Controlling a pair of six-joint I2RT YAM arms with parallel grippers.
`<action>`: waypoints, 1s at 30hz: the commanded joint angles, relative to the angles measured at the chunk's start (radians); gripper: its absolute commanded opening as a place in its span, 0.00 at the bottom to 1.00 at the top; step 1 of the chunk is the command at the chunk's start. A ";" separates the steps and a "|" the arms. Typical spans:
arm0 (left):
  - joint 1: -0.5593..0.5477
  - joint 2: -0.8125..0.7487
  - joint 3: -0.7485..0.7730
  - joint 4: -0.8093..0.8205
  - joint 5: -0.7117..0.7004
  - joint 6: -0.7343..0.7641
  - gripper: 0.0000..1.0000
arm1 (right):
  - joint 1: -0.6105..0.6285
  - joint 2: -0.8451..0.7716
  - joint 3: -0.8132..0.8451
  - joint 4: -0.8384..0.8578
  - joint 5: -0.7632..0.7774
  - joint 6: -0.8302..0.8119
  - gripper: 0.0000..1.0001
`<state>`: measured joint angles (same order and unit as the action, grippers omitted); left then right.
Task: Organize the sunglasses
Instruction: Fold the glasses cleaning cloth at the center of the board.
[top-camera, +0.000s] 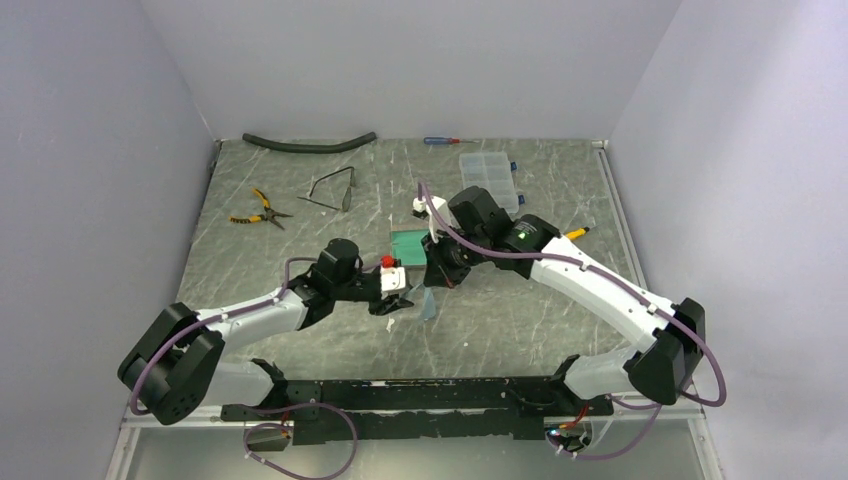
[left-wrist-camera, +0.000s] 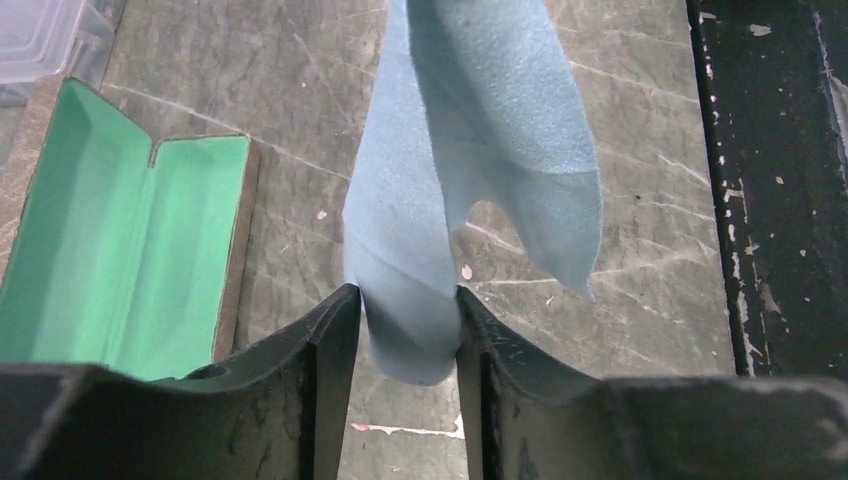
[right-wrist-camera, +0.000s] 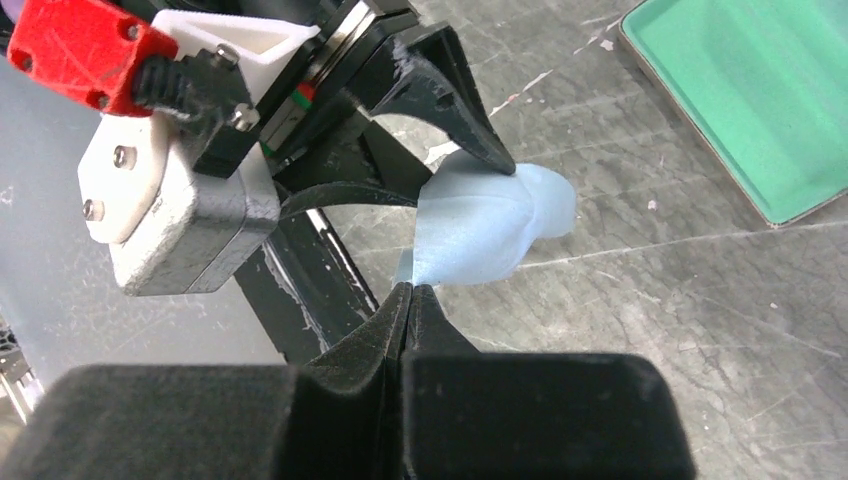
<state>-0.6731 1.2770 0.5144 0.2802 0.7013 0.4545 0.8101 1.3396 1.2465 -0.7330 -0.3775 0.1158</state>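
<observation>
The sunglasses (top-camera: 335, 190), thin dark wire frames, lie unfolded on the table at the back left, far from both arms. A light blue cloth (left-wrist-camera: 480, 120) hangs in mid-air between the two grippers. My left gripper (left-wrist-camera: 408, 310) has both fingers pressed against a rolled fold of the cloth (right-wrist-camera: 480, 225). My right gripper (right-wrist-camera: 411, 290) is shut tight on the cloth's thin edge. In the top view the two grippers, left (top-camera: 405, 300) and right (top-camera: 437, 280), meet just in front of the open brown case with green lining (top-camera: 408, 243).
Yellow-handled pliers (top-camera: 258, 208) lie left of the sunglasses. A black hose (top-camera: 308, 143), a screwdriver (top-camera: 440, 141) and a clear plastic box (top-camera: 487, 170) sit along the back. The open case (left-wrist-camera: 120, 250) lies left of the cloth in the left wrist view.
</observation>
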 joint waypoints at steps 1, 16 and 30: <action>-0.003 -0.015 0.001 0.036 -0.004 -0.010 0.35 | -0.015 -0.037 0.038 0.022 -0.017 0.012 0.00; -0.002 -0.133 0.113 -0.300 -0.158 0.146 0.03 | -0.099 -0.025 -0.027 0.026 0.040 -0.035 0.00; 0.086 -0.099 0.350 -0.739 -0.405 0.617 0.03 | -0.121 0.186 0.101 0.105 0.126 -0.282 0.00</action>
<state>-0.6159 1.1492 0.8013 -0.3172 0.3664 0.8917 0.6949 1.5166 1.2865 -0.6674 -0.3080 -0.0708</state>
